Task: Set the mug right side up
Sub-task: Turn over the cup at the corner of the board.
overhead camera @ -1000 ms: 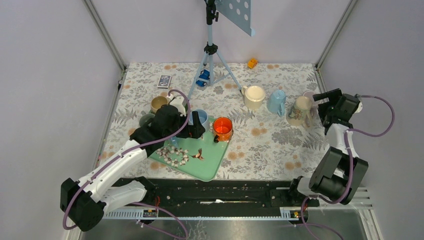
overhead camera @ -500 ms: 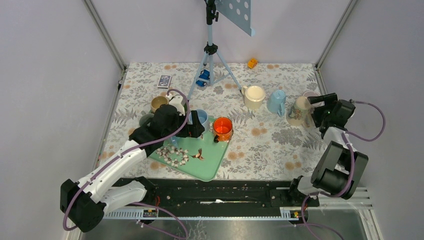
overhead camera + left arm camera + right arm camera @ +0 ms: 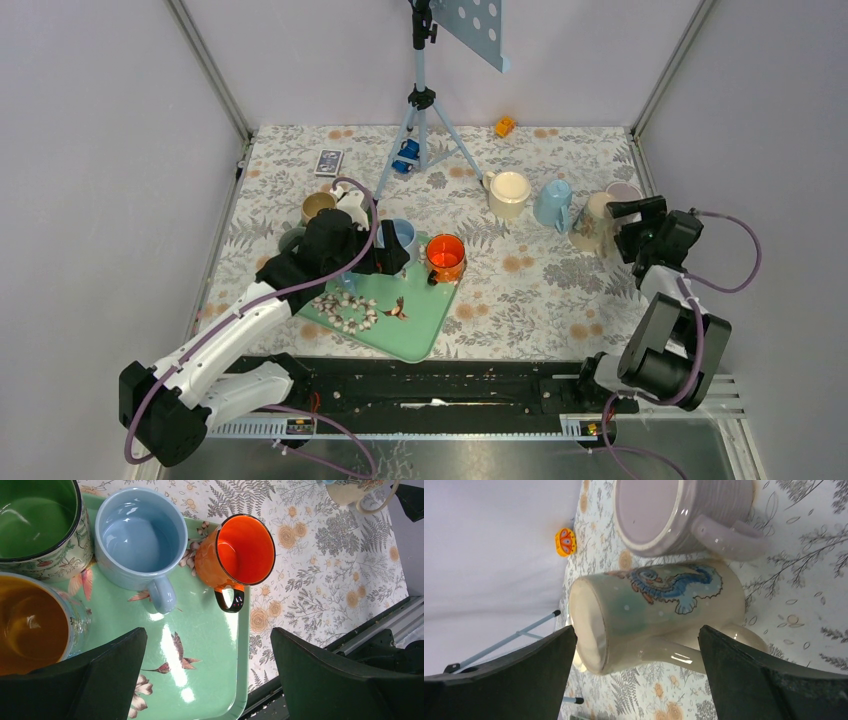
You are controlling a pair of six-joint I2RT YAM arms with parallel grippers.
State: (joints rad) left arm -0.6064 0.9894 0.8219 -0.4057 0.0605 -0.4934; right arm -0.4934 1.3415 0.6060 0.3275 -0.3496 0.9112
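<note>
The mug [image 3: 659, 605] is cream with a blue seahorse, and it stands upside down on the floral tablecloth with its base up and its handle toward my right gripper. From above, this mug [image 3: 592, 222] sits second from the right in a row of mugs. My right gripper [image 3: 636, 680] is open and lies level with the mug, close beside it, one finger on each side of the handle and touching nothing. From above, the right gripper [image 3: 622, 225] is at the mug's right side. My left gripper [image 3: 207, 680] hangs open and empty over the green tray [image 3: 215, 645].
A lilac mug [image 3: 664, 515] stands just behind the seahorse mug. A light blue mug [image 3: 553, 203] and a cream mug [image 3: 508, 193] stand to its left. The tray holds an orange mug [image 3: 237, 555], a blue mug [image 3: 137, 535] and other cups. A tripod [image 3: 425, 100] stands at the back.
My right gripper has dropped and moved in toward the seahorse mug, staying open. The left arm and all the mugs are where they were.
</note>
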